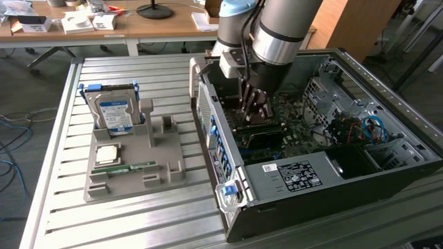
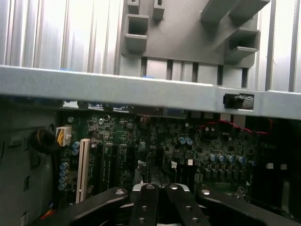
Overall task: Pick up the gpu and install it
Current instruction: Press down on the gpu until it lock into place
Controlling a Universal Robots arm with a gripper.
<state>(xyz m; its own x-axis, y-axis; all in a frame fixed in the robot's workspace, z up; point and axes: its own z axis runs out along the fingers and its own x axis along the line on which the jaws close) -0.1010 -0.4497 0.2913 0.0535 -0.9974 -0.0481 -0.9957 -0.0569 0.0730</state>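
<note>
Reaching into the computer case (image 1: 291, 171), the gripper (image 2: 160, 188) hangs closed above the motherboard (image 2: 155, 141).

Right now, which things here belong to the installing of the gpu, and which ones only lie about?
Job: gripper, shut, low inside the computer case; motherboard beneath it.
Lying about: hard drive, memory stick and processor chip in the grey holder.
</note>
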